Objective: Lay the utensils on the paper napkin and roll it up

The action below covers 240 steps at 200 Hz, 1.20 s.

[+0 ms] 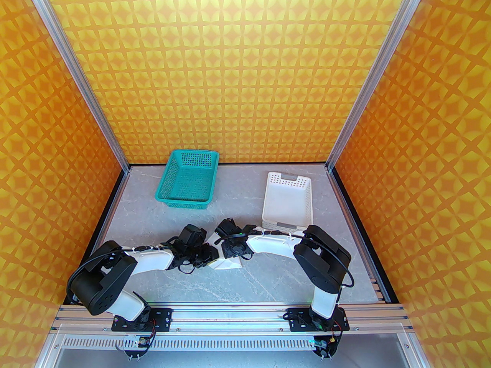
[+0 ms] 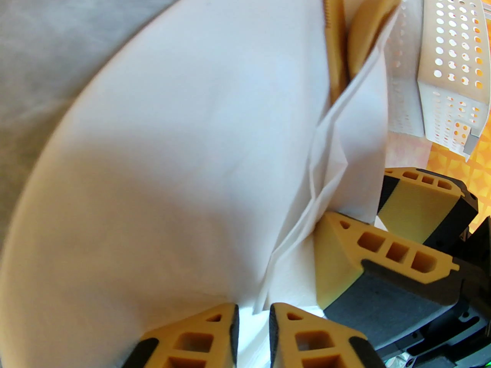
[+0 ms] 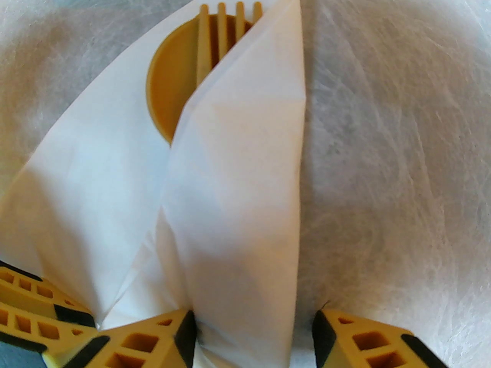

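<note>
Closest to the lens, my L gripper (image 2: 253, 320) has its fingers nearly together w/ a thin edge of the napkin (image 2: 172, 148) nipped between them. Going down in size: grey table (image 1: 268, 278), both arms meeting near its front. The teal basket (image 1: 188, 178) and white basket (image 1: 287, 201) sit at the back, apart from the work. The napkin lies between the grippers, partly wrapped, w/ one flap folded over the fork (image 3: 230, 21) and spoon (image 3: 168, 82). Their heads poke out the far end, fork on top. R gripper (image 3: 253, 328) straddles the wrapped part, fingers spread. One pad touches paper, the other looks just clear, so I read no real clamp. Risks, imo: the flap springs open if L lets go before R squeezes. Tugging that thin pinched edge could tear it. Tilting the bundle could slide both pieces out the open end. The grippers are v. close, so a careless turn could knock them together.
</note>
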Each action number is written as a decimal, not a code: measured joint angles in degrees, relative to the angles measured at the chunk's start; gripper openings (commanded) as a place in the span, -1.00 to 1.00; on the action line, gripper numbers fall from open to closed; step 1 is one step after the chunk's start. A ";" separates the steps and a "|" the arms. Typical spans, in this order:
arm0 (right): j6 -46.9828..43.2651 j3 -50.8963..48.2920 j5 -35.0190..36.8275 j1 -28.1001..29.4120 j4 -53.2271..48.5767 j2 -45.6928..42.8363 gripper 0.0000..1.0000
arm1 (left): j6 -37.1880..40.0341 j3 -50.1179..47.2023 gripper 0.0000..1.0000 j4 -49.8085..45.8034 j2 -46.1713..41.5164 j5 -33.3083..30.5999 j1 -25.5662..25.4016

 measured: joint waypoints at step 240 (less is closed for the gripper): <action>0.00 0.22 -1.73 -0.11 -0.13 -0.39 0.26 | 0.37 1.73 -1.00 -2.69 0.63 -3.50 -0.37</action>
